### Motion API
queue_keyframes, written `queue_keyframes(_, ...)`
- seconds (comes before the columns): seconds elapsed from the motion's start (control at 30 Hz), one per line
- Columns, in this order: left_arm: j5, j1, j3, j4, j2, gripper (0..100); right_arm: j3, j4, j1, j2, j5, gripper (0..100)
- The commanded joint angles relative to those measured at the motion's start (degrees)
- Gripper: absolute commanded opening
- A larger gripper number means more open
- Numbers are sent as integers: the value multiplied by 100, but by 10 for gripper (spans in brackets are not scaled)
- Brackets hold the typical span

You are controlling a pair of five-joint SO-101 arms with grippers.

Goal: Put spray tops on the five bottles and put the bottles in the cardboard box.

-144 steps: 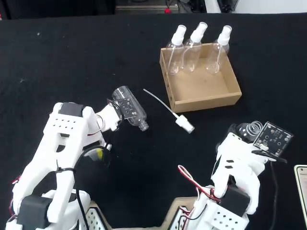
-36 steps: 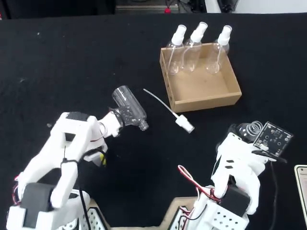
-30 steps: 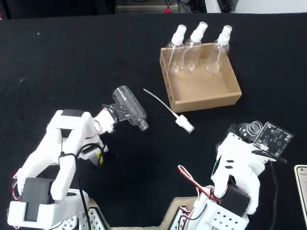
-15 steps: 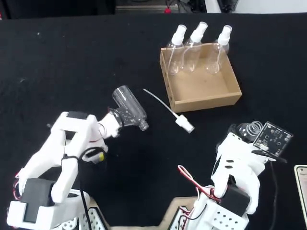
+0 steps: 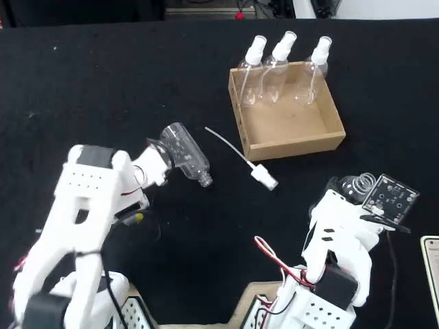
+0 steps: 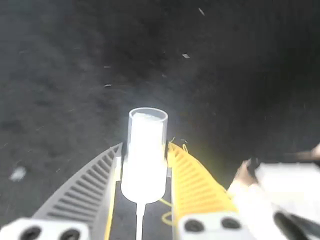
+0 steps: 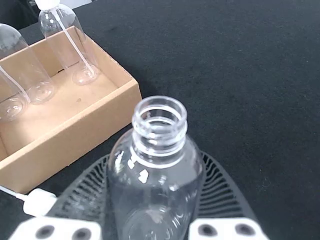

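In the high view, the arm on the right carries my right gripper (image 5: pixel 163 157), shut on a clear bottle (image 5: pixel 186 156) without a top. The bottle's open neck (image 7: pixel 159 122) points up toward the wrist camera, between the dark ribbed fingers (image 7: pixel 225 185). A loose spray top (image 5: pixel 264 179) with a long tube lies on the table near the cardboard box (image 5: pixel 291 145). Three bottles with spray tops (image 5: pixel 274 75) stand along the box's far wall. My left gripper (image 6: pixel 145 150), on the folded arm at the left (image 5: pixel 353 185), is shut on a white spray top (image 6: pixel 145 160).
The table is covered in black cloth, with open room left of the box and across the far side. A pale flat object (image 5: pixel 431 253) lies at the right edge. The box's near wall (image 7: pixel 75 135) is close to the held bottle.
The arm holding the bottle has kept still. The bottle stays almost in place, tipped slightly. The other arm has moved.
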Motion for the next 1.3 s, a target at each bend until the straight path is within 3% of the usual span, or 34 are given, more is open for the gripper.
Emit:
queue_keyframes(0.0,1204,48,-338,-404,-826,54,-444,-141,-475,-541,-9,75)
queue_keyframes(0.17,2813,101,-400,-1310,-1732,30,-637,-193,-1864,-549,343,75)
queue_keyframes(0.33,3771,110,-338,-2312,-2664,30,-963,-325,-3385,-558,923,75)
queue_keyframes(0.53,4870,110,-391,-3701,-3376,30,-620,-1916,-4905,-549,835,74)
queue_keyframes(0.73,5644,347,-400,-4818,-3490,33,-31,-2593,-5196,-558,703,74)
queue_keyframes(0.93,5662,1578,-400,-5705,-3490,33,338,-2576,-5196,-593,703,74)
queue_keyframes(1.13,5697,2176,-400,-6813,-3534,33,760,-2593,-5196,-593,703,74)
queue_keyframes(1.27,5705,2510,-400,-6980,-3490,30,796,-2593,-5196,-593,703,74)
